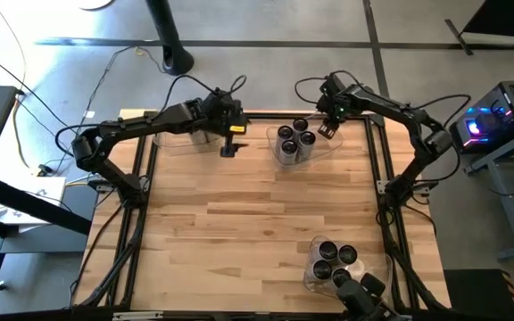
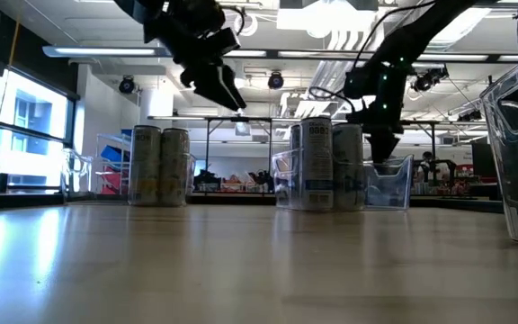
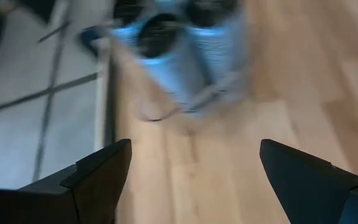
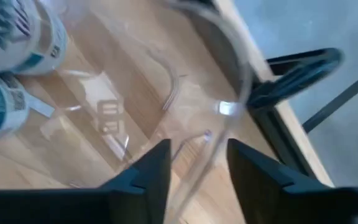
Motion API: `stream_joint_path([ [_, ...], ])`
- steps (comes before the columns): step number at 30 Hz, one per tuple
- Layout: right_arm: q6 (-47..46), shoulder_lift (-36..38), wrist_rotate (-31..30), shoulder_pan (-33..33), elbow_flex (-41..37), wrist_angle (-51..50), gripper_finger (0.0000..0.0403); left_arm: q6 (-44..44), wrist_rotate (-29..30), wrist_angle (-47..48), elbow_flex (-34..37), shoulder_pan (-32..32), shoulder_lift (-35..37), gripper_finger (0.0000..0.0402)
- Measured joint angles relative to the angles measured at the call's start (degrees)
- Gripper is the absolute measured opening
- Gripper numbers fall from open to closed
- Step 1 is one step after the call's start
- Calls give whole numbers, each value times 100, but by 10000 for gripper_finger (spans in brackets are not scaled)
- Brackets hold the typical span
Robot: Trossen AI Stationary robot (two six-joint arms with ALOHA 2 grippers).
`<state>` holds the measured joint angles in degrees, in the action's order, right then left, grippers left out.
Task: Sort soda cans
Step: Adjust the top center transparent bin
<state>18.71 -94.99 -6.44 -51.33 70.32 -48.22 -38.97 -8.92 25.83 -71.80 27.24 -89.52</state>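
The right gripper (image 1: 327, 130), part open and holding nothing, hangs over the clear bin (image 1: 327, 147) by the worktop's (image 1: 257, 223) far edge, beside four cans (image 1: 294, 138). The left gripper (image 1: 230, 147) hovers wide open and empty; the worktop's middle lies bare. The low view shows two cans (image 2: 159, 166) behind it.

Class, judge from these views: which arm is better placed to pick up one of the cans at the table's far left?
Left. The left gripper hovers open beside those cans; the right gripper is at the far-middle bin.
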Motion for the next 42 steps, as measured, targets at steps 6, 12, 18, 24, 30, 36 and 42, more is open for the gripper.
stream_joint_path([
  [6, -199, 680, -171, 0, 0, -20, 197, -412, -443, -82, 213, 2, -7, 351],
  [12, -796, 1742, -572, 106, 4, -6, 199, -556, -1875, -467, 219, 4, -75, 351],
  [18, -982, 2569, -391, 1131, 9, -140, 200, -975, -2050, -955, 222, -114, -555, 351],
  [24, -1435, 2859, -401, 2669, 11, -201, 200, -1321, -1117, -908, 48, -251, -889, 351],
  [30, -2709, 2866, -723, 4255, 11, -345, 200, -1155, -973, -946, -159, -184, -1255, 351],
  [36, -4390, 2764, -1519, 6205, 11, -600, 200, -1020, -943, -1007, -186, -138, -1645, 351],
  [42, -5716, 2484, -2448, 7466, 11, -600, 200, -1021, -985, -1252, -187, -153, -1793, 336],
])
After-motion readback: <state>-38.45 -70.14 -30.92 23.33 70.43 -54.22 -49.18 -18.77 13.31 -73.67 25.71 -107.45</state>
